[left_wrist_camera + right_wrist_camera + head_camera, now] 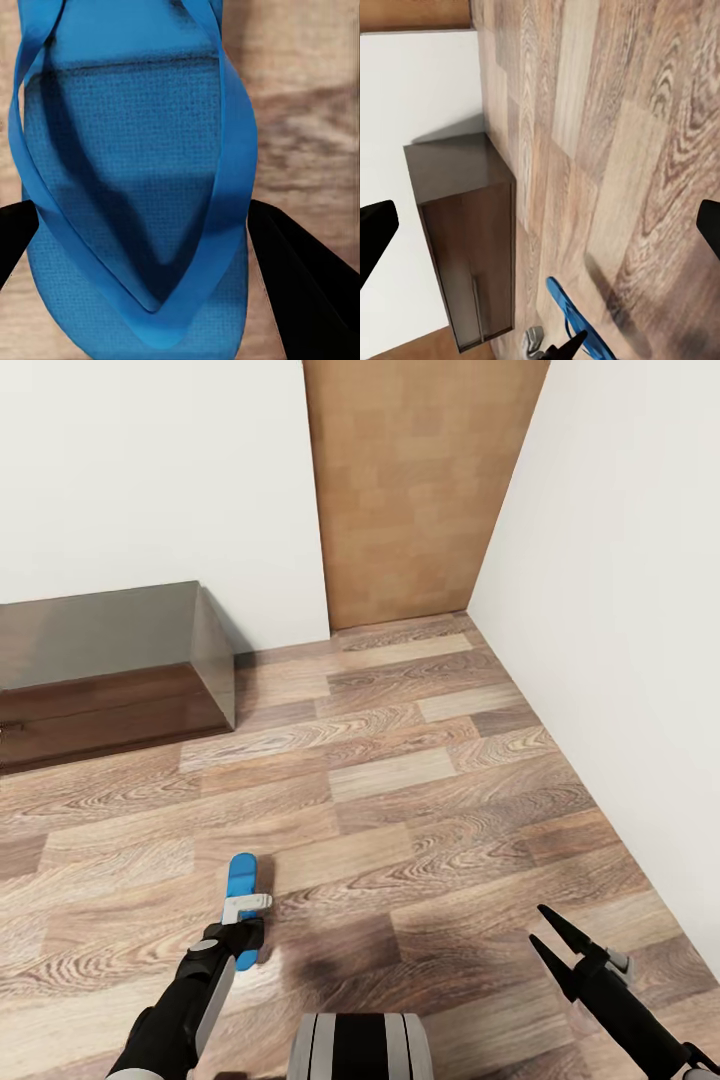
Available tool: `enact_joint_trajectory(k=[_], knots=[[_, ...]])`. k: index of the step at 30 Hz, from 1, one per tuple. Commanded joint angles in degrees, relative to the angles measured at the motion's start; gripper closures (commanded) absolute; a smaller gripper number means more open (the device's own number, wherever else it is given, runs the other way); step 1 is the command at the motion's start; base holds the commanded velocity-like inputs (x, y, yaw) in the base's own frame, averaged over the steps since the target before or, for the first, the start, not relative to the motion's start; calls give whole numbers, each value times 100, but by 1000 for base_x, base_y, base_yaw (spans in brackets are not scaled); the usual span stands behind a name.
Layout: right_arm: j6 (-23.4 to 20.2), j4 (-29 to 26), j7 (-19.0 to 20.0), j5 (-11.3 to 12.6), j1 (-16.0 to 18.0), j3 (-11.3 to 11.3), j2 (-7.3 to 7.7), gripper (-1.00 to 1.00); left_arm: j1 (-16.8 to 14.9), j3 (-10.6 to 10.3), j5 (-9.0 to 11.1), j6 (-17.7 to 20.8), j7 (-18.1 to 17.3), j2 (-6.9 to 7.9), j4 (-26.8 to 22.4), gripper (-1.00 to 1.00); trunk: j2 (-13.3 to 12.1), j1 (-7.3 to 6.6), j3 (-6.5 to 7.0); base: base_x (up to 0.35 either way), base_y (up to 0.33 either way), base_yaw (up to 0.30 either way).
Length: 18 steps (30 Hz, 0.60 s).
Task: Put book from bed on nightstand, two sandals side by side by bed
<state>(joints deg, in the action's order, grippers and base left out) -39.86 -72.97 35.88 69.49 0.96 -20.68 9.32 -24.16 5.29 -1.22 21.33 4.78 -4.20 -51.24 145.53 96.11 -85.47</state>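
Observation:
One bright blue sandal is between the fingers of my left gripper, low over the wood floor at the lower left of the head view. Up close, the sandal shows its straps, and the gripper has a black finger pressed against each side edge, shut on it. The sandal also appears past the right gripper. My right gripper hangs open and empty at the lower right. The bed, the book and the nightstand are out of view.
A long low dark brown cabinet stands against the white wall at the left. A plain brown door is in the far corner. A white wall runs along the right side. Wood-plank floor lies between them.

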Motion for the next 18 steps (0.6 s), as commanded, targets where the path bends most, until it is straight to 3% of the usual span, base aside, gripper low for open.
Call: enact_joint_trajectory(k=[1, 5, 6, 9, 14, 15, 16, 18], knots=[[-37, 2, 1, 23, 2, -5, 0, -100, -1, 15, 8, 30, 0, -3, -9, 100, 0, -3, 19, 0, 0, 0], [-32, 2, -1, 22, 1, 1, 2, -100, -1, 29, 453, 26, -322, 47, -13, 100, -6, -14, 108, 0, 0, 0], [-31, 2, -2, 21, 1, 2, 5, -100, -1, 32, 714, 25, -714, 144, -24, 100, -7, -16, 130, 0, 0, 0], [-30, 7, -3, 21, 1, 2, 13, -100, 4, 23, 1002, 52, -1941, 461, -209, 100, -11, -24, 197, 0, 0, 0], [-36, 10, -3, 14, 1, 3, 30, -100, 62, 52, 1113, 81, -3478, 962, -307, 100, -18, -37, 307, 0, 0, 0], [-37, 11, -2, 10, 1, -2, 34, -100, 89, 131, 1153, 83, -3905, 1165, -299, 100, -19, -39, 330, 0, 0, 0], [-38, 11, -2, 0, 1, -1, 36, -100, 102, 166, 1166, 83, -4065, 1238, -290, 100, -20, -42, 352, 0, 0, 0], [-40, 11, -2, -169, 1, 1, 41, -100, 207, 301, 1199, 74, -4764, 1495, -123, 100, -23, -47, 396, 0, 0, 0]])
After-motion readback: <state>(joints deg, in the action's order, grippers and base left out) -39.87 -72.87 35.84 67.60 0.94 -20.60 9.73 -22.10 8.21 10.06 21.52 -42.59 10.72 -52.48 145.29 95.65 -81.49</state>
